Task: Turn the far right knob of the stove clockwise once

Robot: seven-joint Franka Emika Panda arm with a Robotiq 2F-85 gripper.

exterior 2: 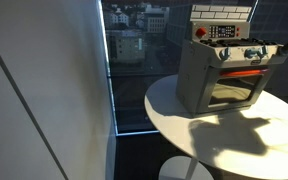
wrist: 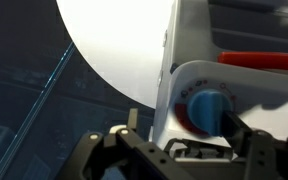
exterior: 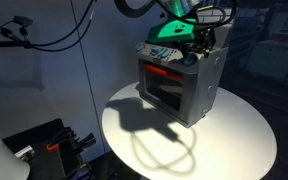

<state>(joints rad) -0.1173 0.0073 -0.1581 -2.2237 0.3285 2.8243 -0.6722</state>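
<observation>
The stove (exterior: 179, 88) is a small grey toy oven on a round white table (exterior: 234, 135). It also shows in an exterior view (exterior 2: 219, 85), with its brick-patterned back wall on top. My gripper (exterior: 191, 40) hangs over the stove's knob panel and enters at the right edge in an exterior view (exterior 2: 287, 45). In the wrist view a round blue knob (wrist: 206, 108) with a red ring lies between the fingers of my gripper (wrist: 184, 125). The right finger is next to the knob and the left finger stands well apart. The gripper is open. The red strip (wrist: 269, 60) shows above.
The table edge (wrist: 104, 75) drops to dark floor close beside the stove. Black equipment (exterior: 44, 145) and cables (exterior: 54, 40) stand off to one side. A white wall panel (exterior 2: 44, 90) and a window (exterior 2: 134, 40) border the table.
</observation>
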